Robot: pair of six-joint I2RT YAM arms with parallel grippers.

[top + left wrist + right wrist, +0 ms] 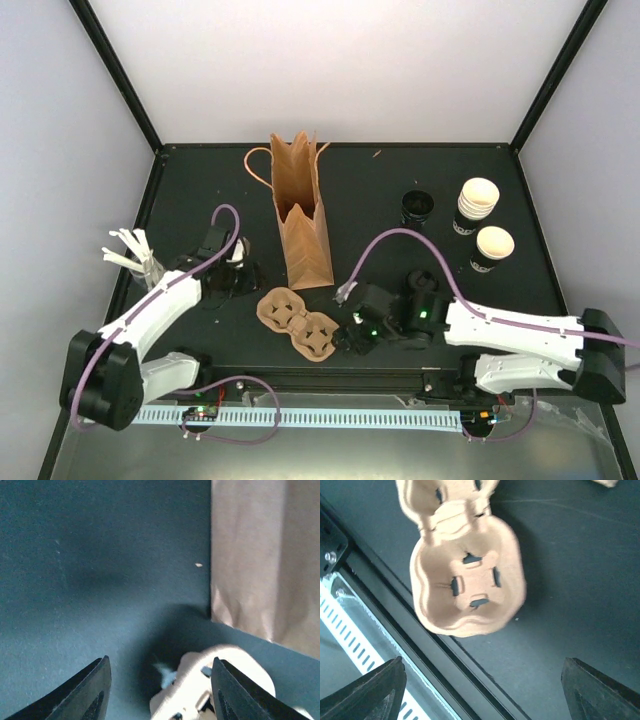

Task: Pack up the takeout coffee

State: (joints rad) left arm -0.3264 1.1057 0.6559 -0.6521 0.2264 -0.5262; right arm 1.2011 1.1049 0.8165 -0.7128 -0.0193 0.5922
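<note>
Here, the takeout coffee (493,250) stands upright on the right side of the bench (370,190), close to its right edge and apart from both arms. It is a small black cup with a cream-white inside. The white print on its side is too small to read. Just behind it, almost touching, stands a nested stack of like cups (478,203), and further left a black cup with a dark inside (417,207).

Between these cups and the brown paper bag (300,215) in the middle lies a broad stretch of bare bench. The ground in front of the coffee is taken up by the right arm. The bag stands with its mouth open and shows no writing.

A pulp cup carrier (298,322) lies before the bag, its near end right at the bench's front edge. The right gripper (482,662) hovers over that end of the carrier, jaws wide apart and holding nothing.

Left of the bag, the left gripper (160,662) is low over the bench. Its jaws are apart, with a pale blurred thing (190,680) between them — what it is I cannot tell. A bundle of white sticks (128,250) stands at the left edge.
</note>
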